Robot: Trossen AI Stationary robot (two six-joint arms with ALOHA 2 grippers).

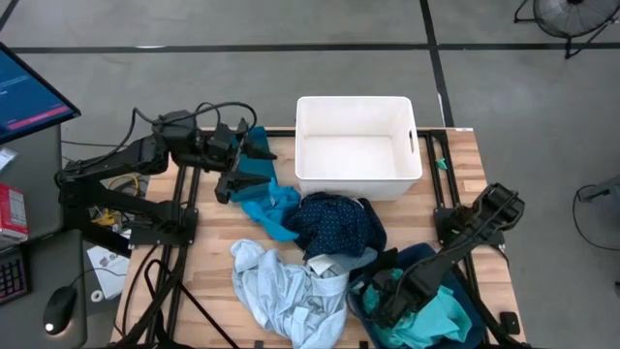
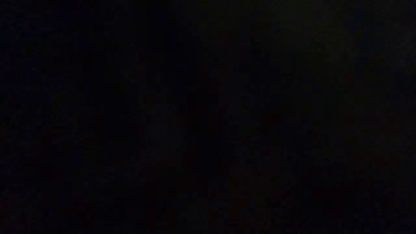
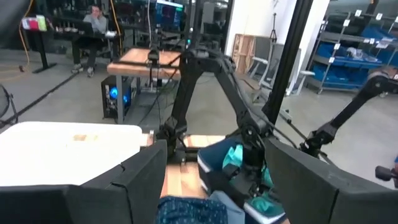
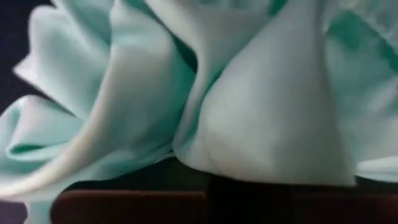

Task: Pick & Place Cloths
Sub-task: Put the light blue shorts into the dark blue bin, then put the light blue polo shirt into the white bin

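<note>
In the high view a heap of cloths lies on the wooden table: a bright blue cloth, a navy dotted cloth and a pale blue-grey cloth. A turquoise cloth fills the fabric bin at the near right corner. My left gripper is open high above the bright blue cloth's far left end; its wrist view shows blue cloth low between the spread fingers. My right gripper reaches down into the bin among turquoise folds, which fill its wrist view. The low view is black. My left gripper stands open over the bright blue cloth's far left end, coming level from the table's left. Its fingers do not touch the cloth.
A white plastic tub stands at the table's far edge, right of my left gripper. A monitor, mouse and cables lie left of the table. Bare wood shows at the near left. A person sits far off.
</note>
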